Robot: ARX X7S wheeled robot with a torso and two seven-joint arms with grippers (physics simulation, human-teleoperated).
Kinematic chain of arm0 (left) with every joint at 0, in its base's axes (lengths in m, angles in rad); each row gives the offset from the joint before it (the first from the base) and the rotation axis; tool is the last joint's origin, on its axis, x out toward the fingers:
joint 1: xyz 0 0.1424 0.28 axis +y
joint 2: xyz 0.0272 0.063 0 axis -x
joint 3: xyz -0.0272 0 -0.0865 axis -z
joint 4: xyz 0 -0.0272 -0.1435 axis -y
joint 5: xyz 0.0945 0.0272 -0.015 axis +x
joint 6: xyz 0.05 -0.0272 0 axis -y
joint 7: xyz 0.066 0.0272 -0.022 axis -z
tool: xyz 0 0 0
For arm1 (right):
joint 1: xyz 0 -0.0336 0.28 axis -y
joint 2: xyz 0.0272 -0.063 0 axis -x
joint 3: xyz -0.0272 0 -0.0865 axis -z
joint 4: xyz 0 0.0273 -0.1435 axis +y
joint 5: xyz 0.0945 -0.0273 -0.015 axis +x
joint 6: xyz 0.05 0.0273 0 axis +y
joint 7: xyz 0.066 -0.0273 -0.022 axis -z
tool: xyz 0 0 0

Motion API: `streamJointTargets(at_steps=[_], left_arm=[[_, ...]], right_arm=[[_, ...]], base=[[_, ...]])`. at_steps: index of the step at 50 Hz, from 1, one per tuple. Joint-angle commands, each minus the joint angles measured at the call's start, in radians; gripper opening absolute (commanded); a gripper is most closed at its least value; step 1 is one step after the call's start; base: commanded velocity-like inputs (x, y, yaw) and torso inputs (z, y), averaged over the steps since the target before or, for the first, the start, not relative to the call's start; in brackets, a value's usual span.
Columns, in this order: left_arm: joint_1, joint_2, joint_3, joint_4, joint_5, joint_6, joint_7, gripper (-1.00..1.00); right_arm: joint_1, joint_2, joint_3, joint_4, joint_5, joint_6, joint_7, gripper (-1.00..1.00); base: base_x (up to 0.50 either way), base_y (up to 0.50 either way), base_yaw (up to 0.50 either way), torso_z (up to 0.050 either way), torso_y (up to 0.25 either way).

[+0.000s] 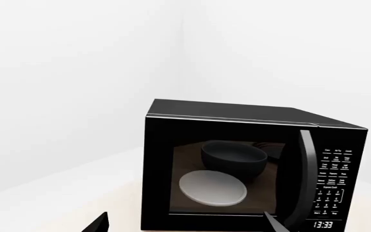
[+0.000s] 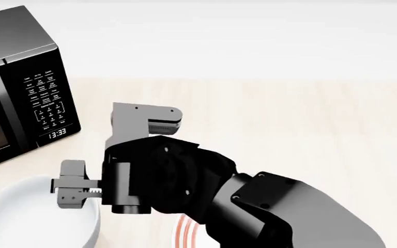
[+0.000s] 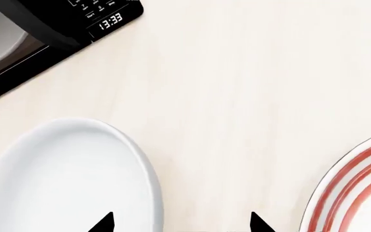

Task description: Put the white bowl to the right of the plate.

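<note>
The white bowl [image 2: 26, 222] sits at the near left of the table and fills the lower left of the right wrist view [image 3: 63, 179]. The plate [image 3: 359, 193], with red rings round its rim, lies just right of the bowl; in the head view only a sliver of its rings [image 2: 183, 233] shows under my right arm. My right gripper [image 2: 116, 155] is open and empty, hanging above the bowl's right rim. In the right wrist view [image 3: 182, 223] one fingertip is over the bowl and the other over bare table. My left gripper [image 1: 185, 224] is open and empty, facing the microwave.
A black microwave [image 2: 19, 77] stands at the far left, door shut, clock reading 13:33. Through its door [image 1: 237, 164] show a pale dish [image 1: 212, 187] and a dark bowl shape. The light wooden table [image 2: 302, 119] runs right and back to a white wall.
</note>
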Motion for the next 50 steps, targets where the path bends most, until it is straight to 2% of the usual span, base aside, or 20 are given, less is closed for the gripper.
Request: streamJointTargets(at_steps=[1,24,50], left_arm=[[0.004,-0.003,0.006,0.0,-0.001,0.006,-0.004,1.0],[0.016,-0.012,0.008,0.015,-0.013,0.009,-0.011,1.0],[0.021,-0.021,0.008,0.011,-0.027,0.019,-0.016,1.0]], right_arm=[[-0.015,0.0,-0.008,-0.022,-0.029,0.003,-0.06,1.0],[-0.069,0.0,-0.012,0.039,0.023,0.1,-0.152,1.0],[-0.101,0.0,-0.014,0.095,-0.067,0.135,-0.354,1.0]], base=[[0.0,0.0,0.0,0.0,0.0],[0.0,0.0,0.0,0.0,0.0],[0.0,0.0,0.0,0.0,0.0]])
